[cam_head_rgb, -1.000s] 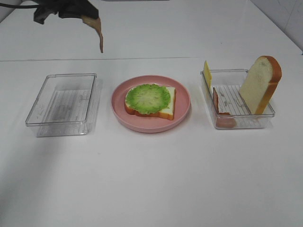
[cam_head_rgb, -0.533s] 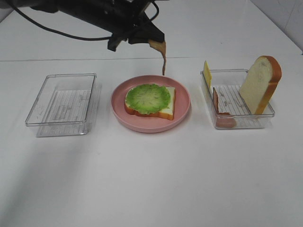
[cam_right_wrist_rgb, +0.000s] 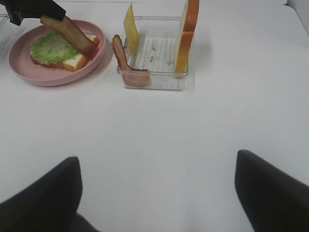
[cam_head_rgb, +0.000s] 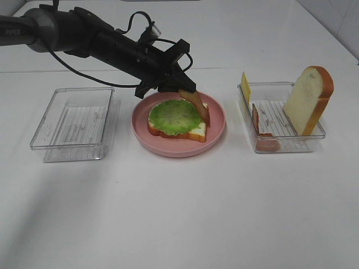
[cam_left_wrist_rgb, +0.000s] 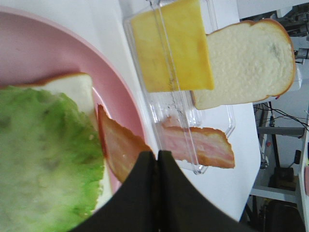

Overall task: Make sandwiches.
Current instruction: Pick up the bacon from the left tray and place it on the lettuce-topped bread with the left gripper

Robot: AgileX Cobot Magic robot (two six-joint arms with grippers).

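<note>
Under both arms spreads the white table (cam_head_rgb: 179, 218). The left arm (cam_head_rgb: 84, 36) is next in size, a black limb reaching across from the far corner, its upper part cut off by the frame edge.

Two clear trays come next. One tray (cam_head_rgb: 70, 147) sits back along that arm's side, well apart from the left gripper (cam_head_rgb: 180, 89). The other tray (cam_head_rgb: 297, 144) lies beyond the tips, on the side away from the arm.

Directly below the left gripper sits the pink plate (cam_head_rgb: 179, 150), bearing a flat bread slice (cam_head_rgb: 199, 134) covered with green lettuce (cam_head_rgb: 174, 116).

In the tray beyond the tips, a second bread slice (cam_head_rgb: 307, 101) stands on edge. A yellow cheese slice (cam_head_rgb: 245, 87) leans at the wall nearest the gripper, and a bacon strip (cam_head_rgb: 258, 126) is propped beside it. The wrist view blurs this strip through the plastic.

The left gripper's fingers are pressed together on another bacon strip, the held bacon (cam_head_rgb: 197, 105). It hangs slanted with its lower end at the plated bread's edge. Whether it touches there cannot be told, and its pinched end is hidden.

The right gripper (cam_right_wrist_rgb: 157, 193) shows only as two dark fingers (cam_right_wrist_rgb: 41, 198) cut off at the frame edge. They are spread wide, nothing between them, and well apart from the food.
</note>
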